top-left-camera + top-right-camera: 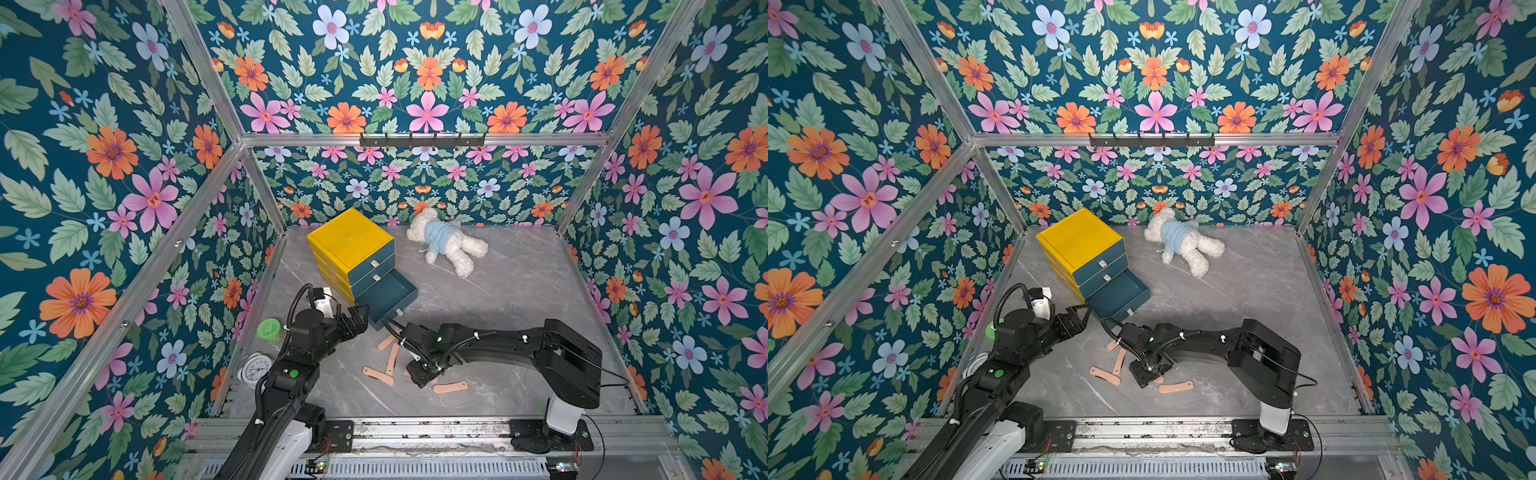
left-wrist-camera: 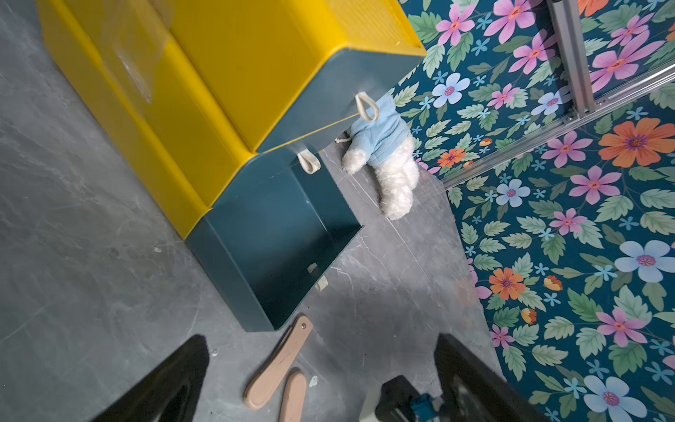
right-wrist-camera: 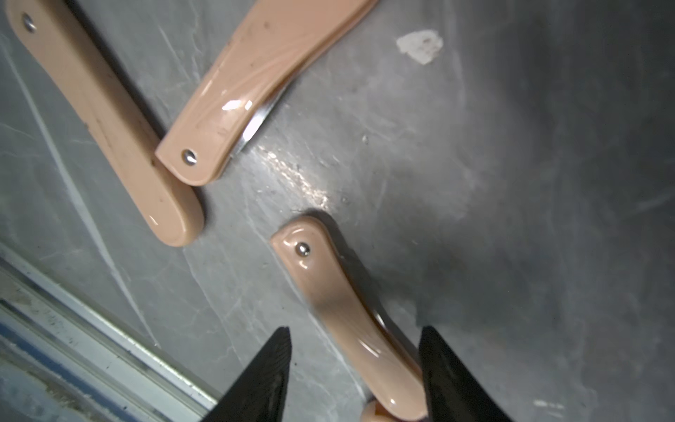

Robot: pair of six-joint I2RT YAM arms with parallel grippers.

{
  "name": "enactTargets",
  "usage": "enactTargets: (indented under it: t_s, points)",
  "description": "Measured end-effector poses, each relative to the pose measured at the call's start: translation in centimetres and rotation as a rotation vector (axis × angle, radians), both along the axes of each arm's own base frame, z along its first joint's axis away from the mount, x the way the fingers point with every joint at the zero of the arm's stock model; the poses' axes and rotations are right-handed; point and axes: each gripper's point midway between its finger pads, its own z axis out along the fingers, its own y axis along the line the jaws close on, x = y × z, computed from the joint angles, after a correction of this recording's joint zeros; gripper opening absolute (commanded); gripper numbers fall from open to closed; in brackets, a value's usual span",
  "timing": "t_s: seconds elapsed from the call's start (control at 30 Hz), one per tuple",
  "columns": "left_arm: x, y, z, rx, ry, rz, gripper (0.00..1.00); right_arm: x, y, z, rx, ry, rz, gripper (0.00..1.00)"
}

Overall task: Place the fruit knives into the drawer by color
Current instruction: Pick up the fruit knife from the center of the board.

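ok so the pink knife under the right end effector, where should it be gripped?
Pinch the pink knife across its narrow, curved midsection, coming straight down. It lies flat on the table, so only its two long edges are offered; the right end effector straddles them, open.

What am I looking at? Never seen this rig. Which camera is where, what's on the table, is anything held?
Two black robot arms stand at the table's front edge, each ending in a two-fingered hand. Two pictures look down on the whole scene from overhead. The other two come from a camera on each wrist.

On the grey table stand a yellow drawer unit with its bottom drawer pulled out, several pink folded fruit knives, a teddy bear, a green-lidded jar and an alarm clock.

The left hand is open beside the drawer, holding nothing. The right hand is open, straddling one pink knife that lies on the table, not gripped.
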Motion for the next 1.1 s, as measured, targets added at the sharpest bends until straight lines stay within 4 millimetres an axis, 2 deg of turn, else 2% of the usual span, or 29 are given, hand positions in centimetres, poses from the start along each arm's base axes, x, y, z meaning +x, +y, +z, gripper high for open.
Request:
enactTargets:
  t_s: [0.53, 0.9, 1.1]
  points:
    - [-0.2, 0.2, 0.2, 0.003, -0.011, 0.003, 0.99, -0.1, -0.7, -1.8, -0.152, -0.045, 0.065, 0.47]
    - [-0.3, 0.2, 0.3, 0.018, 0.0, 0.0, 0.99, 0.3, -1.0, -2.0, -0.146, -0.075, 0.041, 0.3]
    - [-0.3, 0.0, 0.2, 0.025, 0.006, -0.014, 0.99, 1.3, -1.5, -1.8, -0.097, -0.098, -0.021, 0.19]
